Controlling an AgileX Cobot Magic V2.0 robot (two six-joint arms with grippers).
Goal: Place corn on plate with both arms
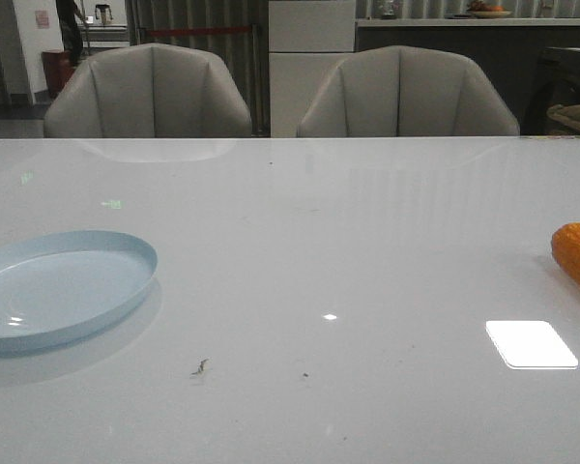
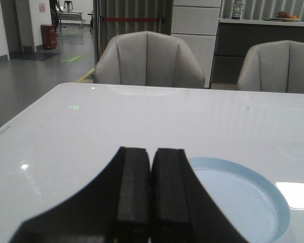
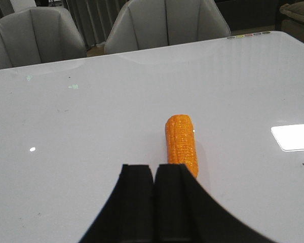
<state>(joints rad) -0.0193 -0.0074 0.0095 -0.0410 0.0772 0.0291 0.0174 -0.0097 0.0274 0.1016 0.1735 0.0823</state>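
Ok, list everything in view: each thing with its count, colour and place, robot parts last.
corn: one, orange, lying on the table's right side, far from the plate
plate: one, pale blue, on the table's left side, nothing on it
table: one, glossy white, spanning the view
chairs: two, grey, behind the table's far edge
left gripper: one, black, fingers closed together, high above the table, back from the plate
right gripper: one, black, fingers closed together, high above the table, well back from the corn
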